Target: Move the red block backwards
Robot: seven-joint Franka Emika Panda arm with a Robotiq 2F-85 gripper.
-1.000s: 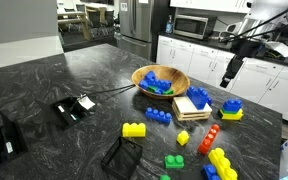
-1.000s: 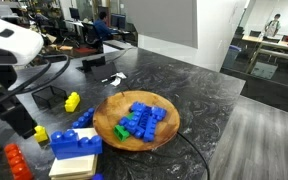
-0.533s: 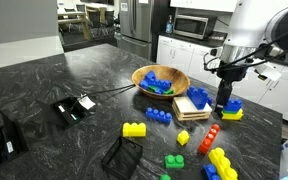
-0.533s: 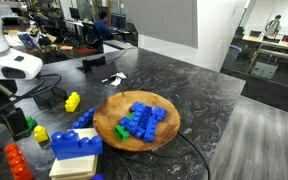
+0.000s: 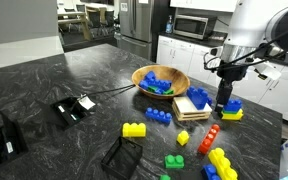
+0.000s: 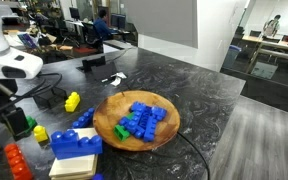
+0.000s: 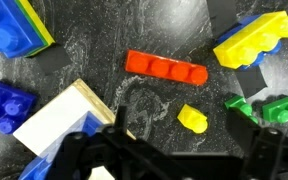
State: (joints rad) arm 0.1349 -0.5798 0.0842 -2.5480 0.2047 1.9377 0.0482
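Note:
The red block (image 7: pixel 166 68) is a long studded brick lying flat on the dark marbled counter, in the upper middle of the wrist view. It also shows in both exterior views (image 5: pixel 212 138) (image 6: pixel 17 162). My gripper (image 7: pixel 174 160) is open and empty, its dark fingers (image 7: pixel 84 152) spread wide at the bottom of the wrist view. It hangs above the counter, short of the red block. In the exterior views the gripper (image 5: pixel 222 103) (image 6: pixel 14 125) points down above the cluster of bricks.
Around the red block lie a small yellow piece (image 7: pixel 192 119), a green brick (image 7: pixel 264 107), a yellow-and-blue brick (image 7: pixel 252 40), a blue brick (image 7: pixel 6 103) and a pale wooden block (image 7: pixel 69 115). A wooden bowl (image 5: pixel 160 82) holds blue bricks.
One second ago the arm was higher and off to the side; it has swung in and down over the bricks. No movement in the last half second.

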